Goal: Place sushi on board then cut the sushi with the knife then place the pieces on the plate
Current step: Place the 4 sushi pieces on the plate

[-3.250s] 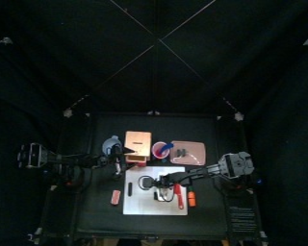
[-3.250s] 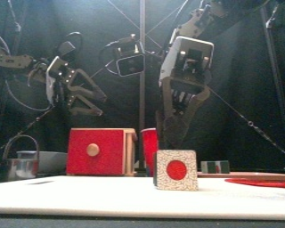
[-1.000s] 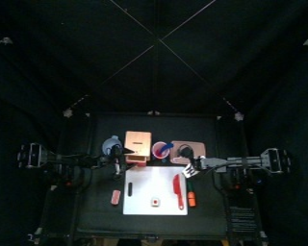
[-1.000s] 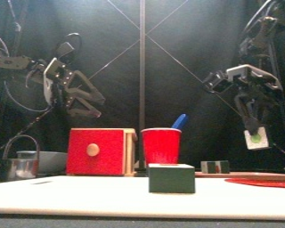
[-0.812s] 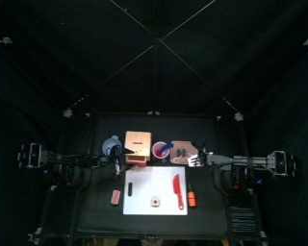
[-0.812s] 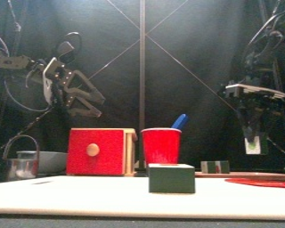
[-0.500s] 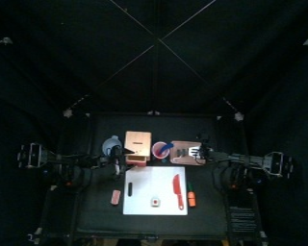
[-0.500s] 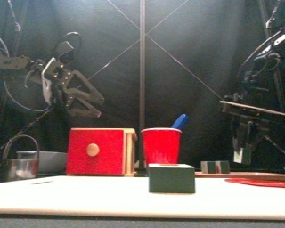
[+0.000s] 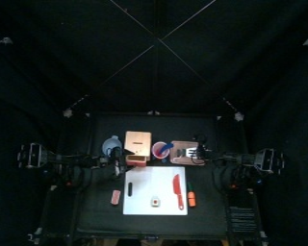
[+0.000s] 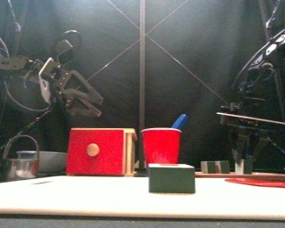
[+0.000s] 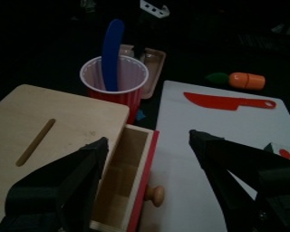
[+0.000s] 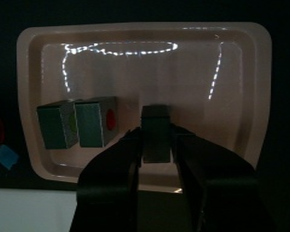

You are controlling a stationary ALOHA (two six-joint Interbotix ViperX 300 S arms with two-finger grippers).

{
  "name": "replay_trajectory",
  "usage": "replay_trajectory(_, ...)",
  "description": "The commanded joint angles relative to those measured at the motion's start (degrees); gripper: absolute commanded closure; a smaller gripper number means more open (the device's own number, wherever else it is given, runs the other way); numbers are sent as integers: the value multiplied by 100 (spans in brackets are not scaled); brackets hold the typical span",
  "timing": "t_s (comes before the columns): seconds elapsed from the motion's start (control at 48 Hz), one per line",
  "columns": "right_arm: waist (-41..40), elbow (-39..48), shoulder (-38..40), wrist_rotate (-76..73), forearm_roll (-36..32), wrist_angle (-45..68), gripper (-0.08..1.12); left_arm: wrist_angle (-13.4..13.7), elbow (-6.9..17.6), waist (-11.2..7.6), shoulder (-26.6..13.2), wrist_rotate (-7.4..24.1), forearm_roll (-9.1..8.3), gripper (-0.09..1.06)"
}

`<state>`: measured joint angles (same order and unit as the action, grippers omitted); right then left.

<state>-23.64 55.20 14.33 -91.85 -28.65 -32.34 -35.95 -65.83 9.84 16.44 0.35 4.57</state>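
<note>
The right gripper (image 12: 156,138) had carried a dark green sushi block (image 12: 156,112) to the flat pink tray (image 12: 220,100) at two o'clock, still pinching it (third one there). A last block (image 10: 171,178) waited on the white board (image 9: 150,183); the left gripper (image 11: 148,149) gaped wide.

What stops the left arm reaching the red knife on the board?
Probably nothing, so yes: the left gripper hangs open near the wooden box, the red knife lies bare on the white board, and the right gripper is over the pink tray.
</note>
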Motion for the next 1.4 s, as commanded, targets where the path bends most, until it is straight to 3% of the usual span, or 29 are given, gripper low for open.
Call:
replay_trajectory(0.021, -79, -123, 18, 9, -44, 88, 51, -26, 44, 26, 9, 9, -18, -5)
replay_trajectory(0.292, -149, -272, -229, 26, -202, 255, 50, -26, 35, 35, 9, 9, -26, -5)
replay_trajectory(0.625, -141, -299, -281, 18, -167, 176, 34, -26, -18, 35, 26, 9, -18, -5)
replay_trajectory(1.104, 53, -264, 879, 35, -141, -97, 29, -26, 18, 35, 44, 9, -26, -5)
replay_trajectory(1.229, 519, -255, 1230, 132, -167, 18, 27, -18, 18, 26, 44, 0, -26, -5)
replay_trajectory(1.396, 2092, -598, 1020, 923, 62, 729, 26, -26, 62, 35, 44, 9, -18, -5)
